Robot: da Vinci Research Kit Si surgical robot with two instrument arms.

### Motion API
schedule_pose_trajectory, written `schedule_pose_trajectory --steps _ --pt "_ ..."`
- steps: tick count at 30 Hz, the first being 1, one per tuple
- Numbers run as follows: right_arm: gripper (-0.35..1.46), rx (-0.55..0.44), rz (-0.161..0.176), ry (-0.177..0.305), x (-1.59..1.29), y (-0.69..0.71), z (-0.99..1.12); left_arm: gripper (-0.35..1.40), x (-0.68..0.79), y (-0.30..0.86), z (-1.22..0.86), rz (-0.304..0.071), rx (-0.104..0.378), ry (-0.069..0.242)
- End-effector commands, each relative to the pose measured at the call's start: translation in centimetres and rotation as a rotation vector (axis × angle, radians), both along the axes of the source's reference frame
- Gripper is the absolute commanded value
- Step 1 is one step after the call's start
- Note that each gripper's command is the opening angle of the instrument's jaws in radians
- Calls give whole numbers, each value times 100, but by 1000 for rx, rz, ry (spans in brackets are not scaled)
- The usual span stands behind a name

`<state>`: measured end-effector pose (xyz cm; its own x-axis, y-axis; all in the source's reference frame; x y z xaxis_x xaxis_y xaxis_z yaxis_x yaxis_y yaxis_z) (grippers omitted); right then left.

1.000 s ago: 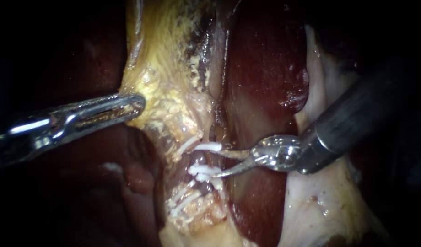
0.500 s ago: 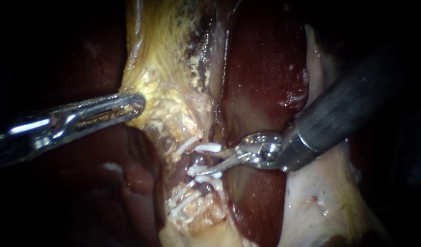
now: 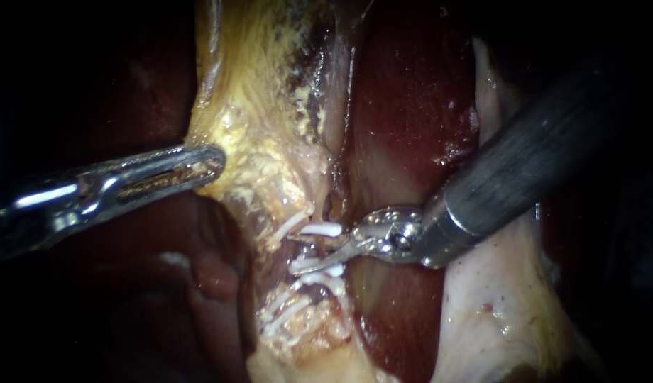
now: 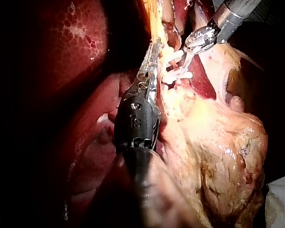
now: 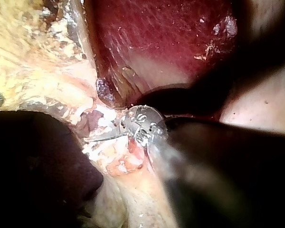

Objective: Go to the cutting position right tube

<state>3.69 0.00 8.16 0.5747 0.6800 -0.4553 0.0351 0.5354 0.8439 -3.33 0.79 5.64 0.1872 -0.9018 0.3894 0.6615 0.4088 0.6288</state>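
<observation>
1. Endoscope view: right instrument point(image 3: 296, 253), claw open, straddles the tube point(image 3: 310, 250) between clips point(image 3: 324, 228); left instrument point(image 3: 214, 163), claw closed, grips tissue point(image 3: 262, 159).
2. Approach nearly done, I judge; next, square blades across tube, off clips.

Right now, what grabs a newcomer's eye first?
The white clips at the centre of the endoscope view, with my right instrument spreading open blades between them. Next, my left instrument, jaws shut on the yellow fatty tissue, with dark red liver beside it.
</observation>
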Motion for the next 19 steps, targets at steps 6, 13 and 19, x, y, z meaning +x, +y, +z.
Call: schedule_pose_trajectory --steps 6,13,19 --pt "88 8 2 -4 0 0 0 -35 0 0 0 0 0 0" --pt "85 13 2 -6 -1 0 0 -35 0 0 1 0 0 0" --pt "85 13 1 -5 -1 0 0 -35 0 0 1 1 0 0"
